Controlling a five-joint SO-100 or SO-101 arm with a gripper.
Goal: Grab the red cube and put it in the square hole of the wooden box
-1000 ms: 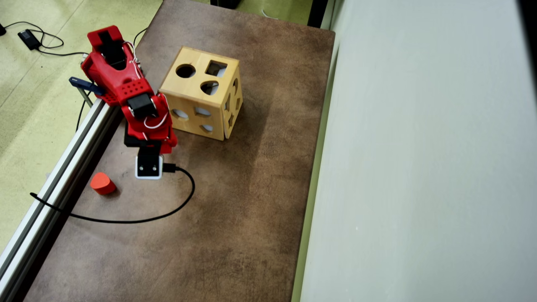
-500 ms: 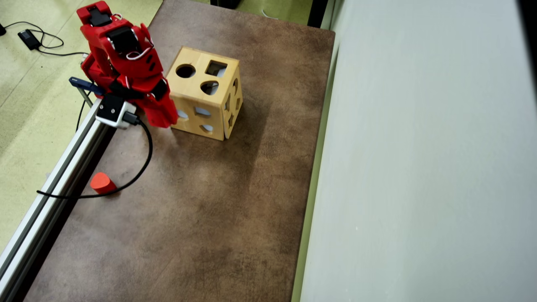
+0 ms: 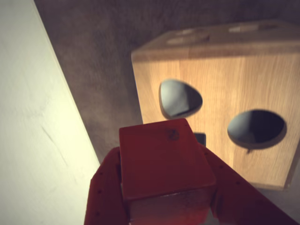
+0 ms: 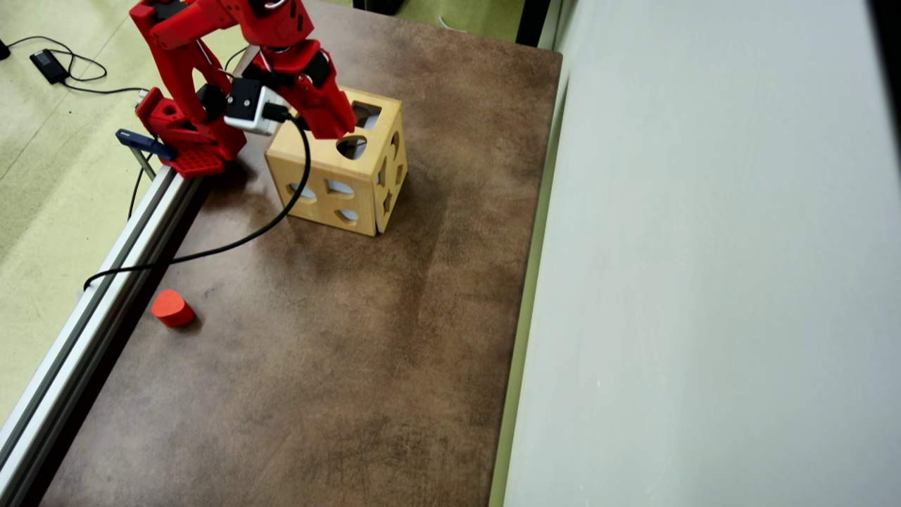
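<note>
In the wrist view the red cube (image 3: 161, 161) fills the lower middle, and my gripper (image 3: 164, 185) is shut on it with one red finger on each side. Just beyond stands the wooden box (image 3: 220, 79), its near face showing a rounded hole and an oval hole. Seen from overhead, my gripper (image 4: 336, 125) hangs over the top face of the wooden box (image 4: 355, 184), next to its square hole and partly covering it. The cube cannot be picked out there among the red arm parts.
An orange-red rounded block (image 4: 171, 308) lies near the aluminium rail (image 4: 84, 317) on the table's left edge. A black cable (image 4: 232, 243) trails from the wrist camera across the table to the rail. A pale wall (image 4: 704, 282) borders the right side.
The arm has lifted from the table beside the box and swung up and right, so the gripper now hangs above the box top. The black cable followed it.
</note>
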